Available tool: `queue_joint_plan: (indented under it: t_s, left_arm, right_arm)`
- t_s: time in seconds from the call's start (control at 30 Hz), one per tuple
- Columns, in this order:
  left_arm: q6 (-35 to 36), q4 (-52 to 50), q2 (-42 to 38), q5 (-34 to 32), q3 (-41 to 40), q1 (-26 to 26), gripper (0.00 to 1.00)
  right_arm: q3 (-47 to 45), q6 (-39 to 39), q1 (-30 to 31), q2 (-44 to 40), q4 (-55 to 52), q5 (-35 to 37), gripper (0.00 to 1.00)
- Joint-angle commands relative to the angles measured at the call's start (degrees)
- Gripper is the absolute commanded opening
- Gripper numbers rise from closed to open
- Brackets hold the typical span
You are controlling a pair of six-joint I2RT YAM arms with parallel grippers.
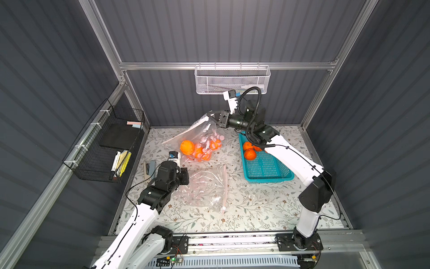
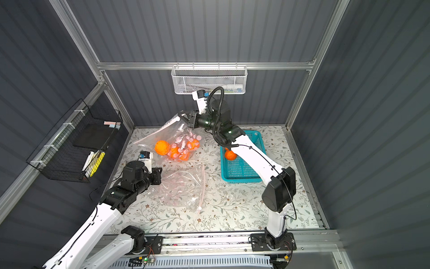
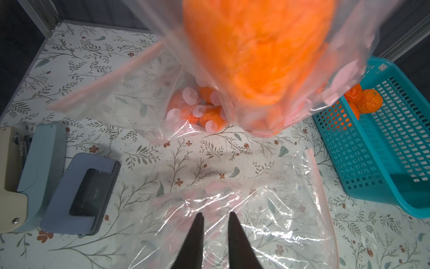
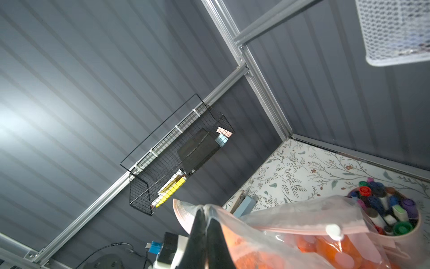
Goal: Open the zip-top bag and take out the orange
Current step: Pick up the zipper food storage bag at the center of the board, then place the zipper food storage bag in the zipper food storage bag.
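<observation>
At rear | right pincer (image 1: 209, 114) pinches zip-top bag (image 1: 197, 137) corner, long axis slanting down | left pincer (image 3: 216, 215) ajar

Right tool (image 4: 204, 213) held high, pinched closed, left tool (image 3: 216, 214) low, slightly parted

Zip-top bag (image 1: 186, 134): clear film, pale pink dots, pink seal strip. Orange (image 1: 187, 147): vivid orange. Second bag (image 1: 204, 186): clear, pink strip. Table cover (image 1: 256, 209): white, with grey-green leaf sprigs and small rust flowers. Tray (image 1: 267, 172): teal, grid-perforated. Side basket (image 1: 104, 149): black wire. Rear basket (image 1: 232, 80): white mesh. Walls (image 1: 232, 30): dark grey, ribbed. Hole punch (image 3: 79, 195): slate blue, black insert.
</observation>
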Motion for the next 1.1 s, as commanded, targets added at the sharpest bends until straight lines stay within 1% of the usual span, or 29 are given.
queue_joint_plan:
  t_s: [0.0,0.13,0.27,0.4,0.5,0.6,0.7,0.77,0.87,0.9,0.93,0.97,1.07]
  left_arm:
    - [0.03,-0.47,-2.43,-4.28,1.34,0.45,0.19]
    - [-0.63,-0.09,-8.34,-7.54,0.6,1.3,0.22]
    - [-1.15,-2.87,-8.6,-9.09,3.31,1.3,0.23]
    - [-1.78,-7.28,-7.29,-10.37,9.66,1.3,0.28]
    - [-1.06,-10.77,-6.65,-13.49,15.1,1.3,0.3]
    - [0.39,-13.19,-5.74,-17.56,19.79,1.3,0.31]
    - [1.95,-14.89,-4.74,-18.9,24.51,1.3,0.32]
    - [2.63,-15.78,-4.16,-19.21,27.21,1.3,0.32]
    - [3.75,-16.54,-3.74,-19.17,30.04,1.3,0.33]
    - [4.34,-16.64,-3.74,-18.37,30.54,1.3,0.33]
    - [5.4,-16.5,-3.65,-15.25,30.64,1.3,0.34]
    - [7.11,-15.86,-3.5,-10.81,33.24,1.3,0.34]
    - [10.99,-14.73,-0.74,6.3,36.87,1.3,0.36]
  right_arm:
    - [0.57,-0.43,0.36,-3.92,0.26,0.22,0.0]
    - [-2.25,1.91,0.94,-7.26,1.16,0.49,0.0]
    - [-5.02,4.4,2.06,-9.68,1.13,0.9,0.0]
    - [-8.38,5.89,4.32,-12.61,0.43,3.73,0.0]
    - [-10.81,7.31,6.29,-13.76,0.87,5.43,0.0]
    - [-11.65,9.02,7.71,-13.53,0.78,5.9,0.0]
    - [-12.69,11.83,8.47,-13.35,1.23,5.33,0.0]
    - [-15.4,13.62,8.82,-13.98,3.5,4.96,0.0]
    - [-21.95,14.24,9.26,-15.72,6.17,6.79,0.0]
    - [-24.81,14.27,9.28,-16.29,6.31,8.21,0.0]
    - [-27.76,15.01,9.37,-16.56,6.8,9.42,0.0]
    - [-30.42,15.49,9.37,-16.73,8.45,9.85,0.0]
    - [-38.85,19.34,9.37,-16.3,14.32,10.56,0.0]
